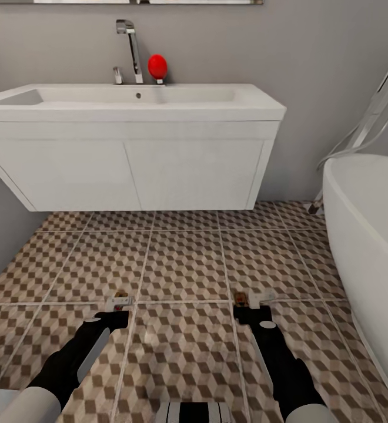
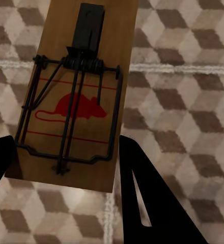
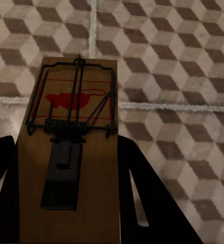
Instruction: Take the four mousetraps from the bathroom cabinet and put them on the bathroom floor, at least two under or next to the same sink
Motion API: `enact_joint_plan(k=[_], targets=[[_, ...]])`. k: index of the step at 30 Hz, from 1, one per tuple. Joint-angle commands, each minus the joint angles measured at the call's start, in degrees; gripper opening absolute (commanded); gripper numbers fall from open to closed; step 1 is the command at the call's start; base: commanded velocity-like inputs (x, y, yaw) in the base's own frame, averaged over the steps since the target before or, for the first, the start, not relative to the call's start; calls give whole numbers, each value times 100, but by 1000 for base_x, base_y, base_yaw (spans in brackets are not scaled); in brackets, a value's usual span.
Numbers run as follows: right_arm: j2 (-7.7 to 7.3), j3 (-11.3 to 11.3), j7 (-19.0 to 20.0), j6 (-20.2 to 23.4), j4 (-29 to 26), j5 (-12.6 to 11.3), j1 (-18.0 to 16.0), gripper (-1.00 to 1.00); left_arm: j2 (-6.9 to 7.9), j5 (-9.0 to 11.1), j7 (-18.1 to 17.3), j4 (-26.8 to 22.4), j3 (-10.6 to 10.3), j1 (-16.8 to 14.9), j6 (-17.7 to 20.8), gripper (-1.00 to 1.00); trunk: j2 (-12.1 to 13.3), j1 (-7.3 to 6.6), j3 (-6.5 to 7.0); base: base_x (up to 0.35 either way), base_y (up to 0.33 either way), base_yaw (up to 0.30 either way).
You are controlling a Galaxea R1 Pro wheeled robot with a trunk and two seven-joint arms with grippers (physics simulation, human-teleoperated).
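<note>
The bathroom floor (image 1: 182,264), tiled in a brown and beige cube pattern, filled the lower half of the head view. The white sink (image 1: 129,103) on its wall-hung vanity spanned the upper left and centre of the frame, with a white bathtub (image 1: 370,235) along the right edge. Low in the frame, both black arms reached forward over the tiles. The left gripper (image 1: 119,305) pinched one mousetrap (image 2: 76,96) between its fingers, and the right gripper (image 1: 254,301) pinched a second mousetrap (image 3: 74,152) the same way. Both traps hung above the tiles in front of the sink, apparently not yet set down. No trap lay on the visible floor, so the placing seemed barely begun, with two more to fetch.
</note>
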Motion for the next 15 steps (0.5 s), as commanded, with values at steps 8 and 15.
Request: enact_joint_plan(k=[8,15], targets=[[5,-5,-1,32,-5,30,-2,-100,7,38,58,-9,-34,-3,21,-100,-13,19,-182,0,0,0],[5,-1,-1,32,-2,31,-2,-100,1,39,58,-10,-38,-3,21,-100,-20,32,-293,0,0,0]])
